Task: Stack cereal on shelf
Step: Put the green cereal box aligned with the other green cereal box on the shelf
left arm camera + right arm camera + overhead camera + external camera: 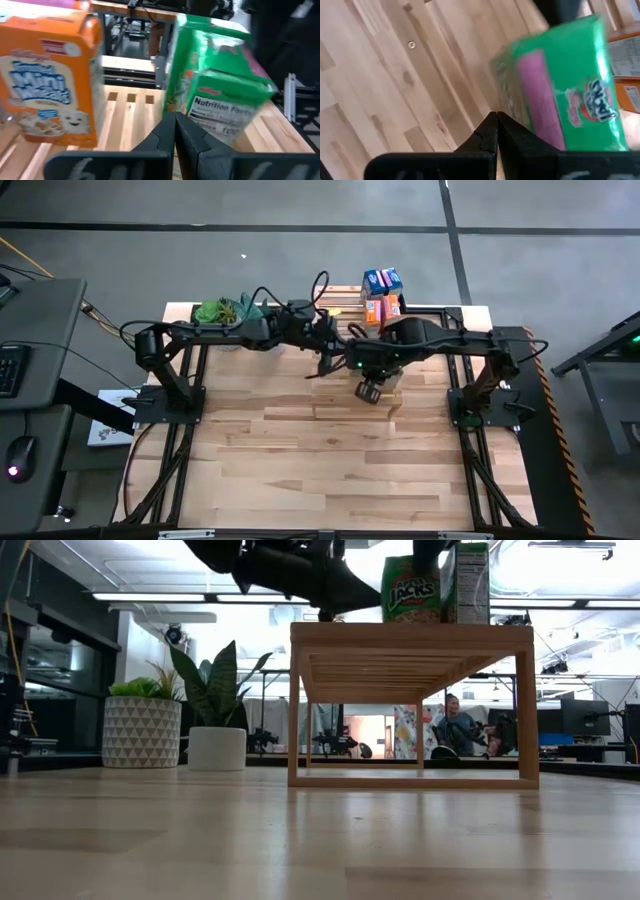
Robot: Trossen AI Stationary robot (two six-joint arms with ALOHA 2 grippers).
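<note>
The shelf (410, 636), a pale slatted wooden rack, stands on the table; its slats show in the left wrist view (131, 116). A green cereal box (220, 95) and an orange one (47, 80) stand upright on its slats. The green box also shows in the low view (410, 588) and the right wrist view (560, 85). Blue boxes (381, 280) and two orange boxes (378, 308) stand at the rack's far end. My left gripper (175, 131) is shut, pointing at the green box's narrow side. My right gripper (496, 131) is shut, next to the green box's lower edge. My left gripper's shut fingertips (167, 125) stand in front of the lower part of the green box's nutrition-label side (220, 117); I cannot tell whether they touch it. My right gripper's shut fingertips (490, 125) stand right beside the green box's edge (507, 107); I cannot tell whether they touch it.
Two potted plants (142, 725) (217, 700) stand at the table's far left; they show in the high view (225, 310). The near half of the plank tabletop (320, 470) is bare wood. A person (458, 725) sits in the room behind.
</note>
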